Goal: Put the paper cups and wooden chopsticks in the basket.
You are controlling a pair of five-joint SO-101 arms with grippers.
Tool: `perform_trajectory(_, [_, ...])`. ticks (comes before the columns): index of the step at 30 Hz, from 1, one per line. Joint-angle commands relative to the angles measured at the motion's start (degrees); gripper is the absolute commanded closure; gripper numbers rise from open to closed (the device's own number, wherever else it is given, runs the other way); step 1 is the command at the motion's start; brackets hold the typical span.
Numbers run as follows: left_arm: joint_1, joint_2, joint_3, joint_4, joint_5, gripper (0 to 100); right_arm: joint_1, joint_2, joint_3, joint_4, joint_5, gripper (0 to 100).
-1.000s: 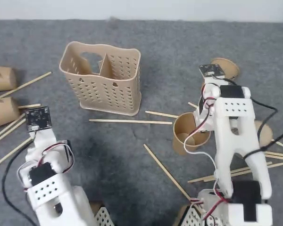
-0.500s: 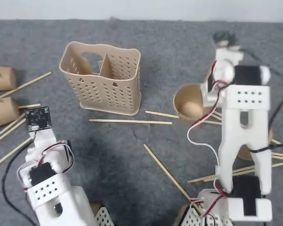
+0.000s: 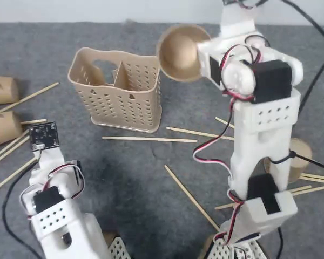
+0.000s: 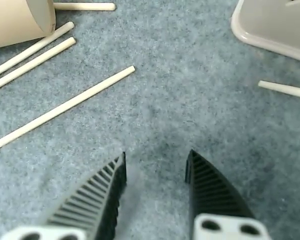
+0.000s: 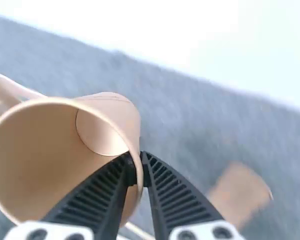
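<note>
Two tan paper cups (image 3: 2, 128) lie leftmost. The left gripper (image 4: 155, 160) hangs spread over grey carpet (image 4: 190, 100). Beside one perforated, two-compartment basket (image 3: 116, 102), the right gripper (image 5: 135, 162) pinches a third cup (image 3: 181, 51) by its rim, aloft (thin wooden chopsticks (image 3: 149, 139) lie scattered, too overlapped to count).

Even, diffuse light falls from above on the grey carpeted table (image 3: 151, 70), bright but not harsh. In the high view the shadows are soft-edged. A dim patch lies on the carpet at about 7 o'clock, just beside the white plastic left arm (image 3: 54, 210). A thin dark line hugs the foot of the beige perforated plastic basket (image 3: 119, 102). The arm's white plastic carries no hard glare. In the left wrist view a faint smudge of shadow sits on the carpet at 6 o'clock, between the fingers of the left gripper (image 4: 156, 156). In the right wrist view the background from 12 to 2 o'clock is blown out to plain white. The inside of the tan paper cup (image 5: 50, 150) is softly lit, with no sharp shadow.
</note>
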Motion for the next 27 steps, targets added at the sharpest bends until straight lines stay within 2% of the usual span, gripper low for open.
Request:
perform_trajectory(1, [0.4, -1.0, 0.0, -1.5, -0.6, 81, -5.2, 0.7, -6.6, -1.7, -0.1, 99.1])
perform_trajectory(8, [0.5, -1.0, 0.0, -1.5, -0.7, 81, -11.2, 4.0, -5.8, -1.3, 4.2, 99.1])
perform_trajectory(19, [0.5, -1.0, 0.0, -1.5, -0.7, 81, -10.9, 11.2, -4.3, -1.0, 4.4, 99.1])
perform_trajectory(24, [0.5, -1.0, 0.0, -1.5, -0.7, 81, -11.2, 13.9, -4.3, -1.0, 9.2, 98.8])
perform_trajectory(27, [0.5, -1.0, 0.0, -1.5, -0.7, 81, -11.0, 14.5, -4.3, -0.7, 9.6, 93.3])
